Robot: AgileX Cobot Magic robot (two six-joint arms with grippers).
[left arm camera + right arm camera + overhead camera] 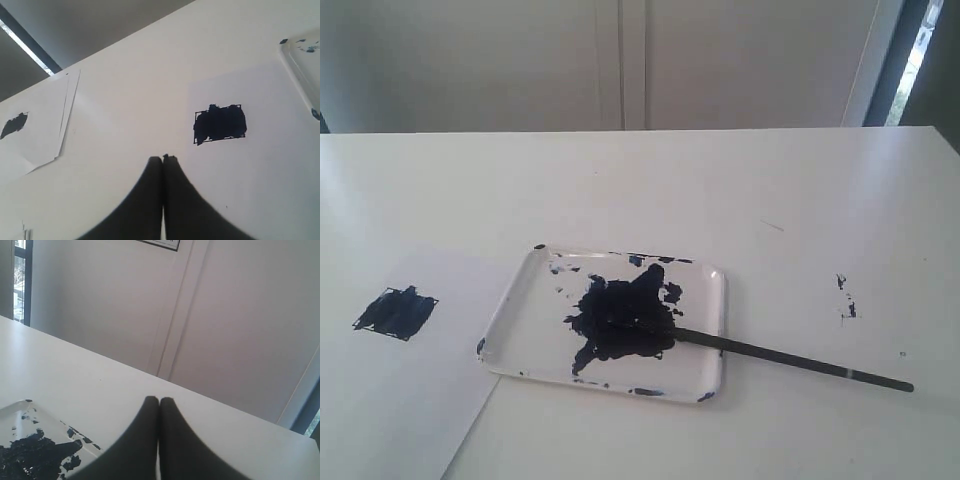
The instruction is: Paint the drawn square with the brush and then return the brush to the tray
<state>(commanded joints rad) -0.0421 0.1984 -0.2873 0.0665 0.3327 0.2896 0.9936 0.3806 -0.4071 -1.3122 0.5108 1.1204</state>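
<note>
Left claw (163, 159) closed; brush (790, 359) seen exterior view only.

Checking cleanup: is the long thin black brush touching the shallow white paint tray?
Touching. The exterior view shows the brush lying with its tip in the tray, handle across the rim.

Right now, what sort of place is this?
Probably an indoor workroom or office: a white table, a paint-blotted tray with a brush, a painted square on paper, plain wall panels behind.

Tray (301, 64) partly beyond both wrist views
</note>
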